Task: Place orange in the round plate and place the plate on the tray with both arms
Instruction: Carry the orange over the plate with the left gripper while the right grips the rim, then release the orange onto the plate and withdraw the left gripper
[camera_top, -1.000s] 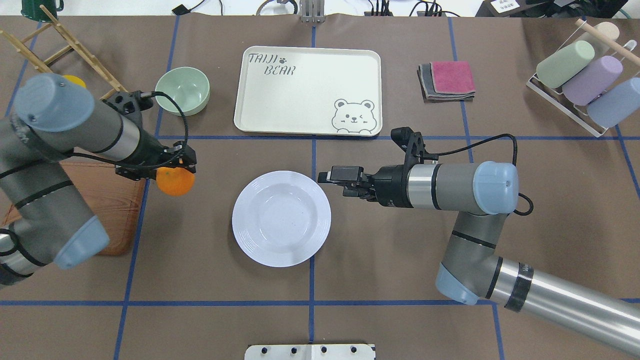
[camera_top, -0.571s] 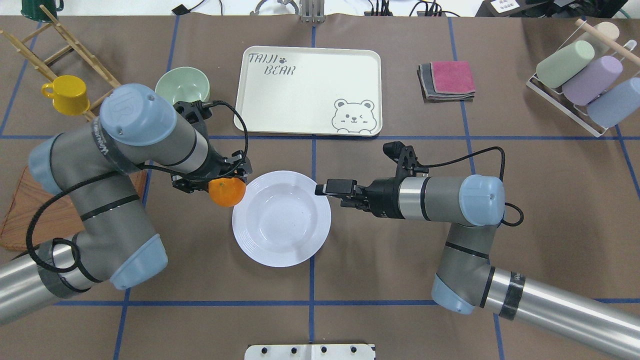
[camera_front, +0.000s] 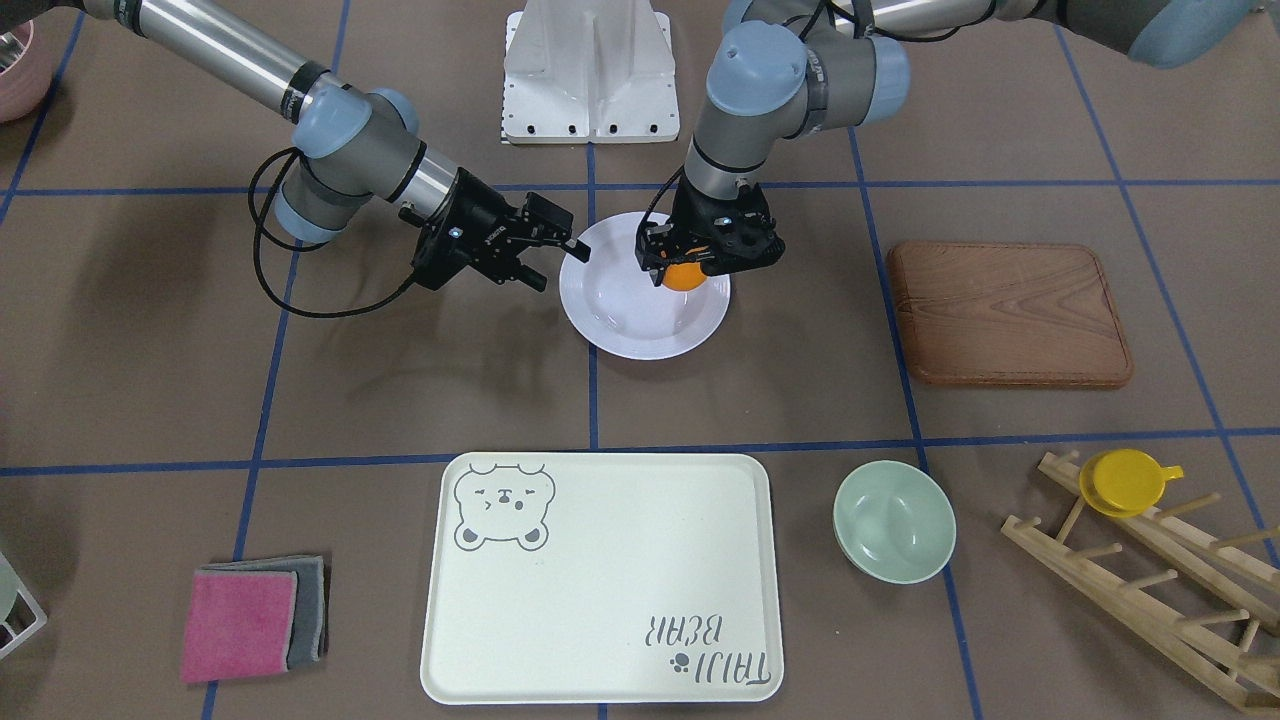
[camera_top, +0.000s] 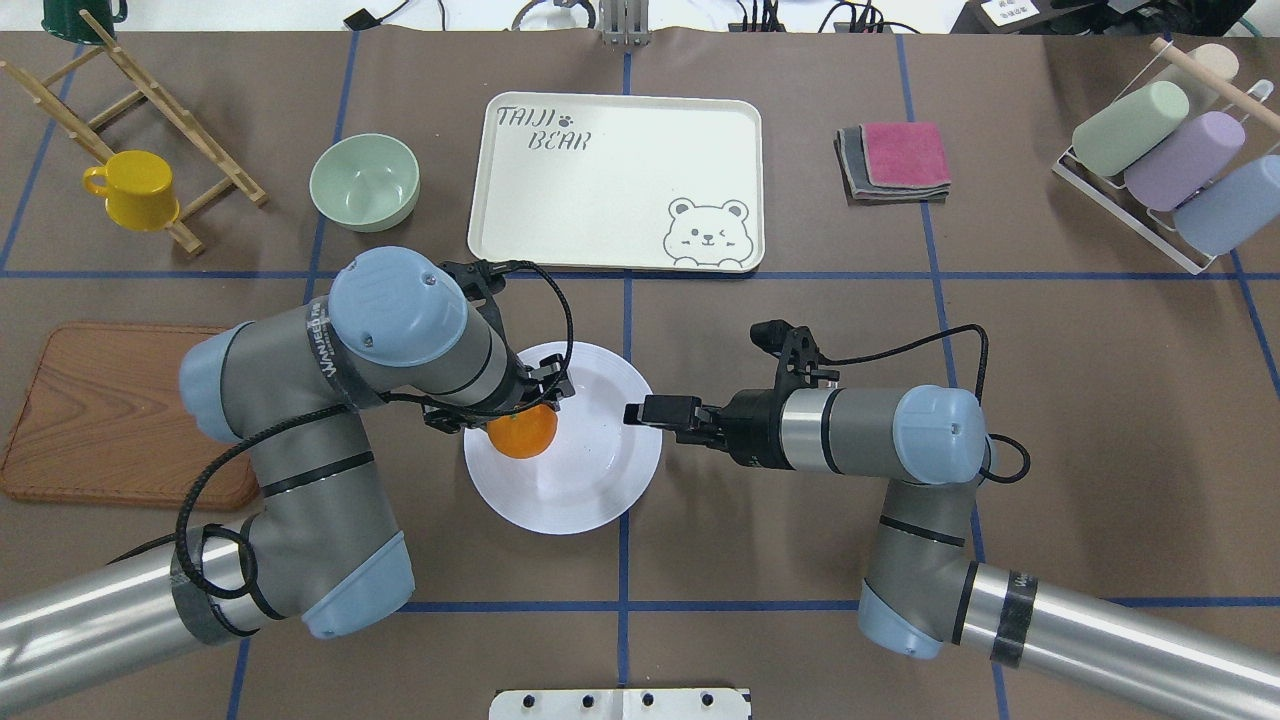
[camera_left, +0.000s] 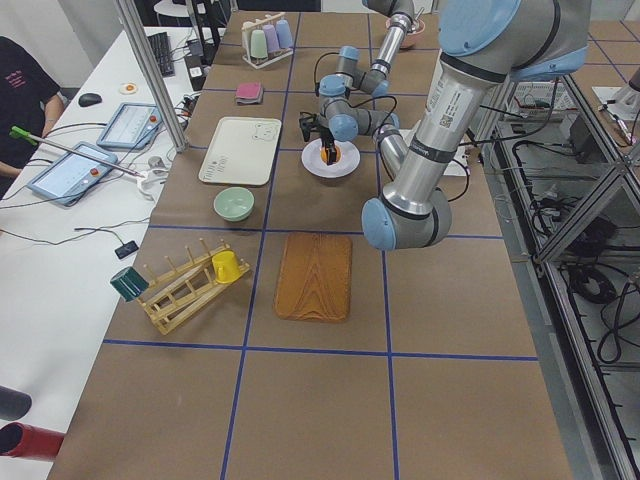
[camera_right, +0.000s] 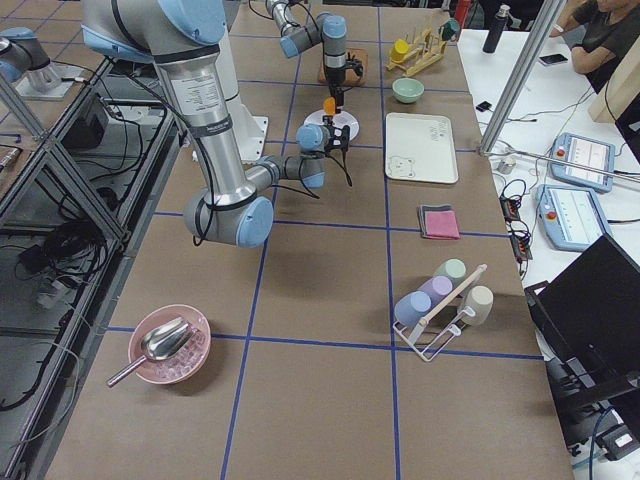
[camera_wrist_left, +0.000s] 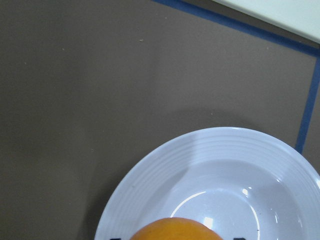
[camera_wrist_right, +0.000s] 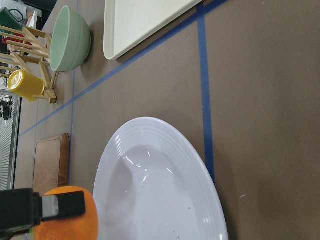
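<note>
My left gripper (camera_top: 521, 418) is shut on the orange (camera_top: 522, 434), holding it just above the left part of the white round plate (camera_top: 590, 480). The front view shows the orange (camera_front: 683, 277) hanging over the plate's bowl (camera_front: 640, 330) under the left gripper (camera_front: 690, 268). My right gripper (camera_top: 634, 413) is at the plate's right rim, jaws open and holding nothing; it appears as (camera_front: 556, 264) in the front view. The cream bear tray (camera_top: 600, 200) lies beyond the plate. In the left wrist view the orange (camera_wrist_left: 177, 229) fills the bottom edge above the plate (camera_wrist_left: 150, 175).
A pale green bowl (camera_top: 364, 182) and a wooden rack with a yellow cup (camera_top: 135, 190) sit at the far left. The brown wooden board (camera_top: 110, 415) lies left of the plate. Folded cloths (camera_top: 895, 160) and a rack of pastel cups (camera_top: 1160, 150) are at the far right.
My left arm swung right, carrying the orange from beside the wooden board to over the plate. My right gripper slid slightly left and toward the robot, up to the plate's rim.
</note>
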